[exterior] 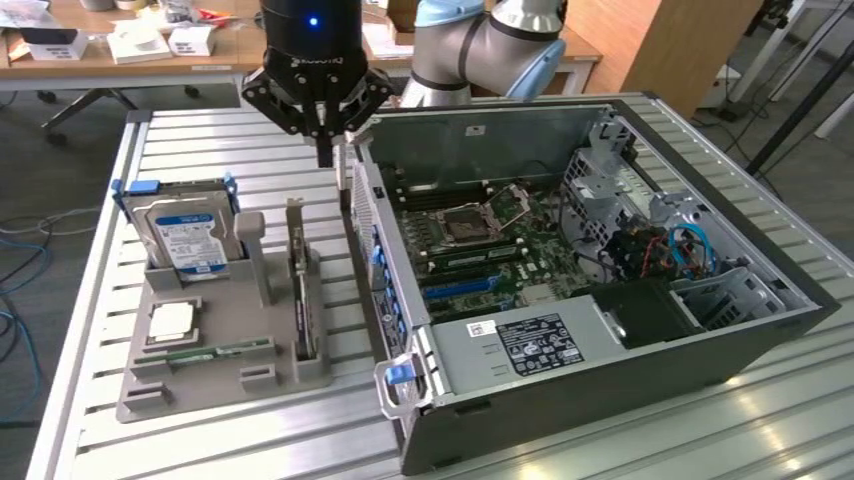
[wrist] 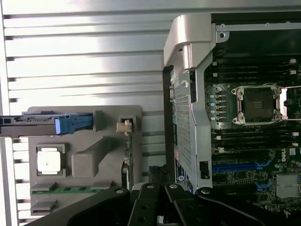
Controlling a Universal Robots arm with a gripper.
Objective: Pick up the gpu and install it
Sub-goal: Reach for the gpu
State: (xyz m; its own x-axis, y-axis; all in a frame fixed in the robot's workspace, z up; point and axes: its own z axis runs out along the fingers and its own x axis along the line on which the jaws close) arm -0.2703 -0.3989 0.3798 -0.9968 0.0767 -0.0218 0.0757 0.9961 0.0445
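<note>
Overhead, the gripper point(exterior: 324, 150) hangs pressed together, empty, near the edge-standing gpu point(exterior: 306, 305);
probably light, stiff, fragile; pinch its top edge.

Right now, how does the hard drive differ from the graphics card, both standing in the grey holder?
The hard drive is a thick silver box with a blue-and-white label; the graphics card is a thin dark board. The hard drive shows its broad face in the exterior view, while the graphics card stands on its long edge in a narrow slot, seen edge-on. Both sit upright in the grey holder, nothing gripping them.
</note>
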